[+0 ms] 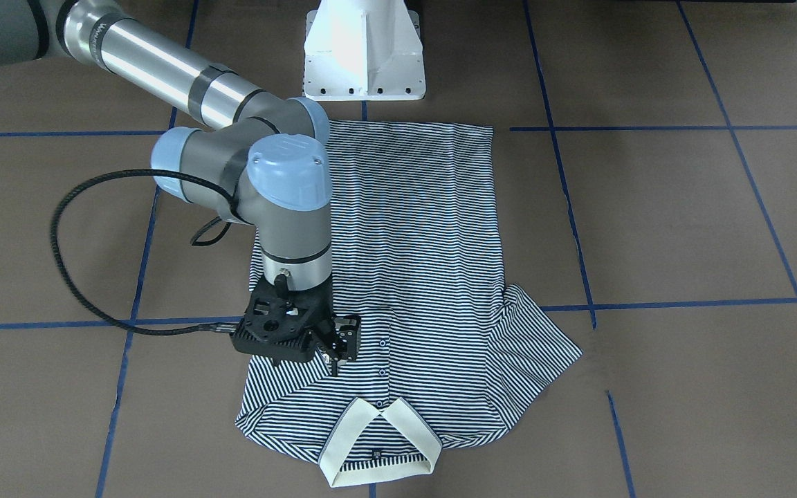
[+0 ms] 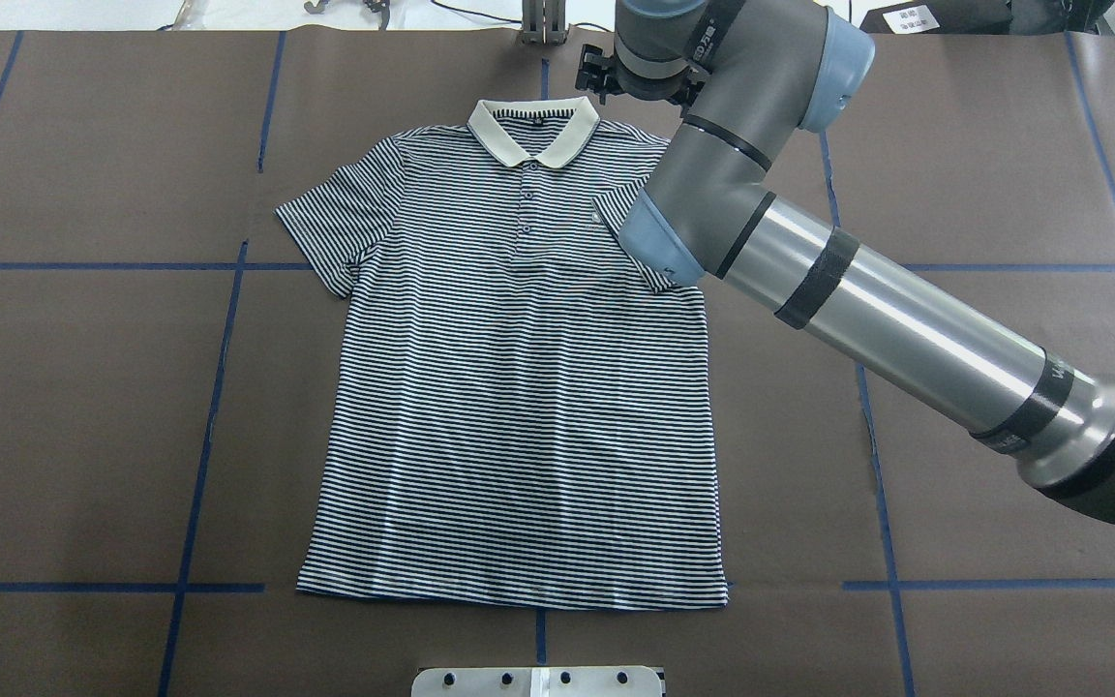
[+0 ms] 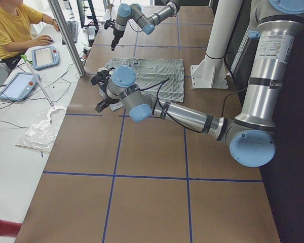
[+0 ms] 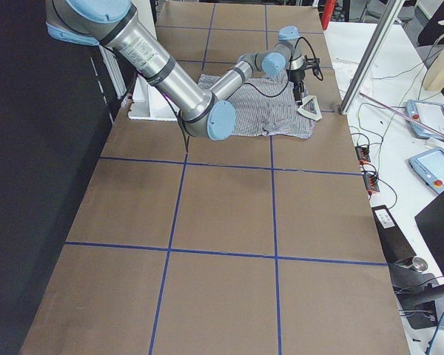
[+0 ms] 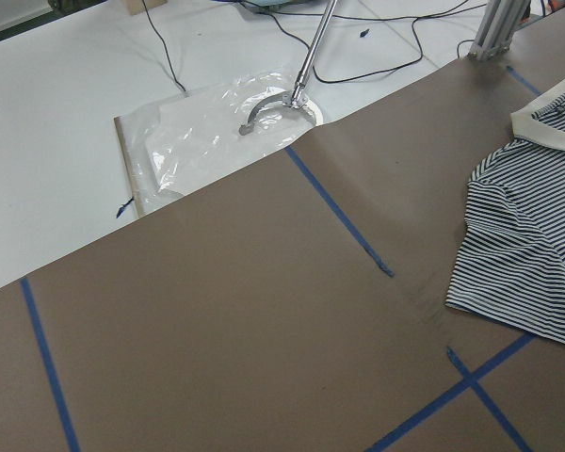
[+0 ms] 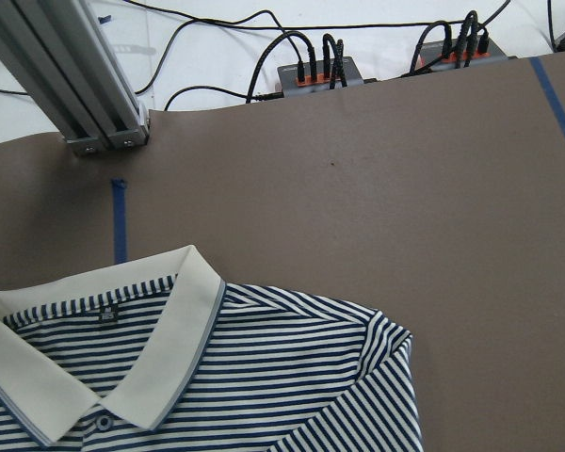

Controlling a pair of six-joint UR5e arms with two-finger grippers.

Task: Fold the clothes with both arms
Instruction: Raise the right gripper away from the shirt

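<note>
Polo shirt (image 2: 519, 387) lay flat, table (image 2: 83, 387) showing all round; right gripper (image 1: 338, 348) over shoulder, left gripper (image 3: 101, 93) apart; both were wide open.

I see my right gripper (image 1: 335, 344) over the polo shirt (image 1: 412, 228), just beside its buttons (image 1: 385, 342). The collar (image 1: 379, 443) lies beyond the gripper, and the pedestal (image 1: 364, 55) lies behind it. The spread sleeve (image 1: 540, 346) lies across the buttons from it.
</note>
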